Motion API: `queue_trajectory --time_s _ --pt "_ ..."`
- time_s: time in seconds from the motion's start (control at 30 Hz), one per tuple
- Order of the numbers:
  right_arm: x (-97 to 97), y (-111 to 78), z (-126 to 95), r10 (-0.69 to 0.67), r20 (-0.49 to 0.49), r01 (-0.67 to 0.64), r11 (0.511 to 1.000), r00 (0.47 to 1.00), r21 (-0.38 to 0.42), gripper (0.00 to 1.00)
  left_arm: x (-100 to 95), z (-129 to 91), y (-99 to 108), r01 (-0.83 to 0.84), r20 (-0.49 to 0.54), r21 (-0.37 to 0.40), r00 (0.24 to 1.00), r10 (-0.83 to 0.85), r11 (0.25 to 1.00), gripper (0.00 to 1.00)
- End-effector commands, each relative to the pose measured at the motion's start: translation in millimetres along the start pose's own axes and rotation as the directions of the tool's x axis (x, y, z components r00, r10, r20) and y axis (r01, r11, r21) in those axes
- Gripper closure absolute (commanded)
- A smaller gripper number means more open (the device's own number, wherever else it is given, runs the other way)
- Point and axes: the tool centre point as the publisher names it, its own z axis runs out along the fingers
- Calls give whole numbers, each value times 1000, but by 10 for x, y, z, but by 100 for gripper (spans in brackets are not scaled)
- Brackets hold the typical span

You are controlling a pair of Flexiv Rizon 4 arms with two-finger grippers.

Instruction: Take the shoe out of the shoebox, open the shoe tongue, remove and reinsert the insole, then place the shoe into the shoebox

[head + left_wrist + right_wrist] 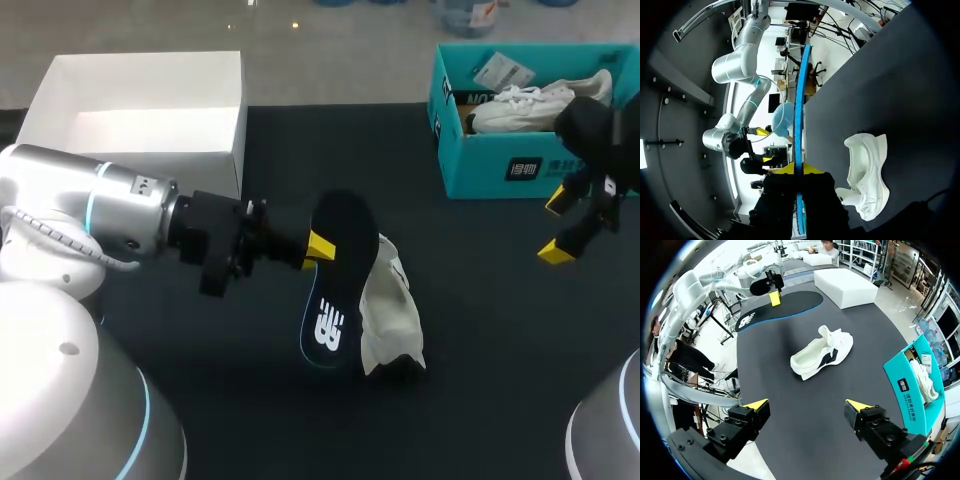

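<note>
Shoe (392,310) is out; my left end effector (320,246) grips the insole (338,290); my right end effector (556,227) hangs loose, empty; putting back and boxing remain.

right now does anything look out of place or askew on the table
The white shoe in the middle of the table looks slumped and tilted, its collar splayed open. Its black insole is out, pinched in the left gripper's fingers beside it. Nothing looks spilled or damaged.

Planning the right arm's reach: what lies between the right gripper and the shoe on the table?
Only bare table, seen in the right wrist view, from right gripper to shoe.
</note>
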Motion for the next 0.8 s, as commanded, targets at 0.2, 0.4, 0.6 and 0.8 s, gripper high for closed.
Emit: queue_trajectory --time_s 0.2,0.4,0.6,0.8 --pt "-19 23 5 1 -4 -1 1000 1000 6 0 91 -121 -181 130 -58 77 990 -126 989 100" --pt "-19 23 5 1 -4 -1 1000 1000 6 0 150 -57 -356 256 -90 158 966 -244 954 100" --pt "-19 23 5 1 -4 -1 1000 1000 6 0 198 0 -473 354 -130 161 933 -336 921 100" --pt "-19 23 5 1 -4 -1 1000 1000 6 0 302 85 -591 438 -156 180 897 -414 881 100"
